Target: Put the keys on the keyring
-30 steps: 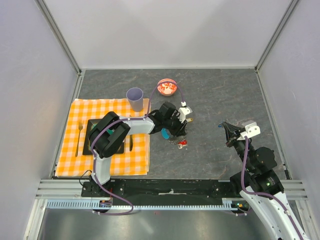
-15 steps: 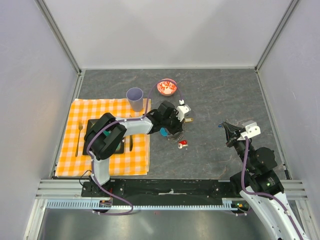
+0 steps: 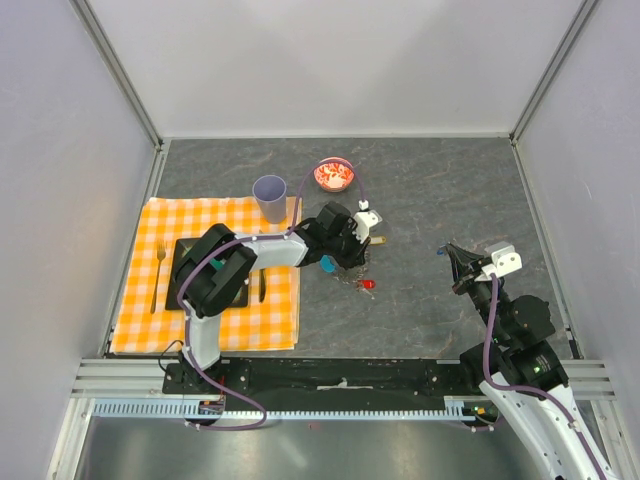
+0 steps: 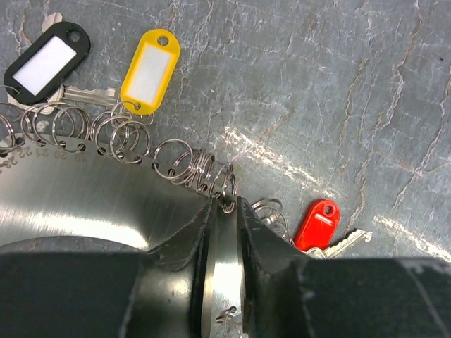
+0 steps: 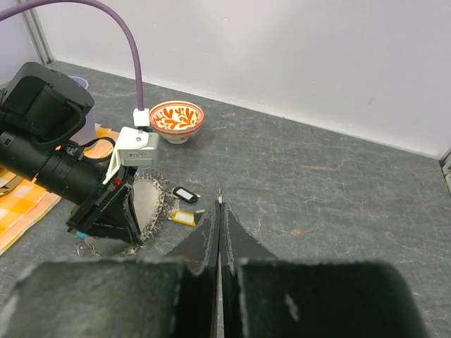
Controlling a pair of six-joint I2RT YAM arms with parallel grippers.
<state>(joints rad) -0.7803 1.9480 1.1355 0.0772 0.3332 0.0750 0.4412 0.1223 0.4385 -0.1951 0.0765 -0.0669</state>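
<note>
The left gripper (image 4: pixel 225 204) stood narrow over the grey worktop (image 4: pixel 338 84), its tips at one small ring of the keyring (image 4: pixel 173 156). Whether it really pinched that ring, I cannot tell. The keyring lay on the worktop under this gripper, with its chain of rings curving away from the tips. A black-tagged key (image 4: pixel 46 60) and a yellow-tagged key (image 4: pixel 149 70) lay touching the chain farther along, and a red-tagged key (image 4: pixel 317 224) lay just beside the tips. The right gripper (image 5: pixel 220 201) was closed on a blue-tagged key, well apart from them.
</note>
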